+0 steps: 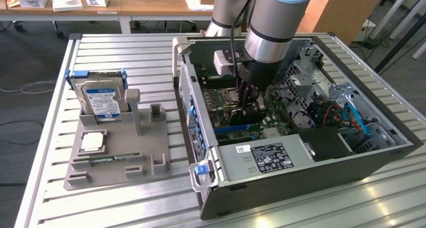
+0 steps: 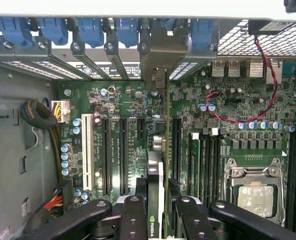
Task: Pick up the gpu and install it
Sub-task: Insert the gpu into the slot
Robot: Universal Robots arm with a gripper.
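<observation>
The gpu [image 2: 160, 167] is a thin dark card seen edge-on, standing upright over the green motherboard [image 2: 128, 100] inside the open computer case [image 1: 372, 160]. Its metal end bracket [image 2: 156, 65] reaches the row of rear slot openings with blue clips. My gripper [image 2: 157, 217] is shut on the card, one black finger [image 2: 133, 215] on each side. The card runs alongside the long black expansion slots [image 2: 122, 155]. In the exterior view my gripper [image 1: 252, 102] reaches down into the middle of the case. Whether the card sits in a slot I cannot tell.
A CPU socket [image 2: 255, 195] lies beside the card, and red wires [image 2: 267, 100] cross the board. Outside the case, a grey holder [image 1: 113, 160] carries a silver blue-labelled hard drive [image 1: 100, 96], a processor chip [image 1: 92, 140] and a green memory stick [image 1: 109, 158]. The power supply [image 1: 266, 158] fills the case's near end.
</observation>
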